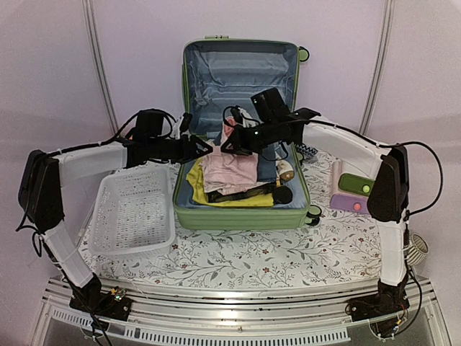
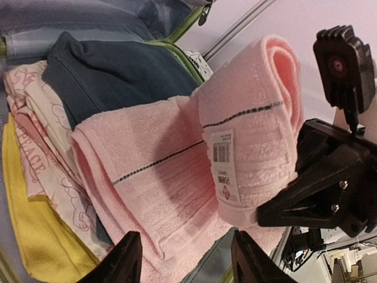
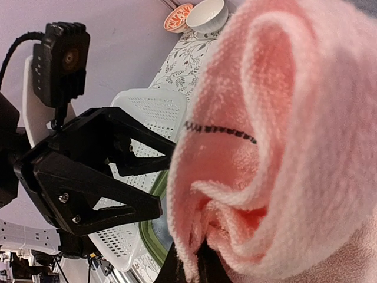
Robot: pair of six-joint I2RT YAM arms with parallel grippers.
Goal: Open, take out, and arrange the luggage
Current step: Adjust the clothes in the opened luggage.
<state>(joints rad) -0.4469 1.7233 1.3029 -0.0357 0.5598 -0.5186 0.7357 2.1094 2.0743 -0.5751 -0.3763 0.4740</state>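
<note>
This was a robot-lab booth dressed as a corner of a home. Plain lilac backdrop panels (image 1: 50, 65) with grey seams closed it in from 9 through 12 to 3 o'clock. The surface (image 1: 288, 252) wore a floral cloth, but at 6 o'clock a bare aluminium rail (image 1: 238, 306) carried the left arm's base (image 1: 101, 303) and the right arm's base (image 1: 378, 306). Household props stood about: the luggage (image 1: 241, 79) open with clothes inside, a white basket (image 1: 133, 213) and a bowl (image 3: 206, 15).

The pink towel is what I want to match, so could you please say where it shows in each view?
Top external: pink towel mid-luggage, atop the clothes.
Left wrist: pink towel fills the centre, label showing.
Right wrist: pink towel fills the right half.
Shared landmark: the luggage's green rim.
</note>
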